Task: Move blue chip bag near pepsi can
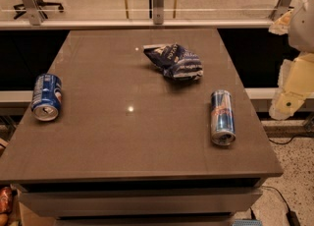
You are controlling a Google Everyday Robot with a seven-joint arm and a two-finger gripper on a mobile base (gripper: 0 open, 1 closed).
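The blue chip bag is crumpled dark blue foil with white lettering, lying on the far middle of the brown table. The pepsi can, short and bright blue, lies on its side near the table's left edge, silver top toward me. My gripper hangs with the pale arm at the right edge of the view, beyond the table's right side, well away from the bag and holding nothing that I can see.
A slimmer blue-and-silver can with red marks lies on its side near the table's right edge. A glass railing runs behind the table. A cable lies on the floor at the lower right.
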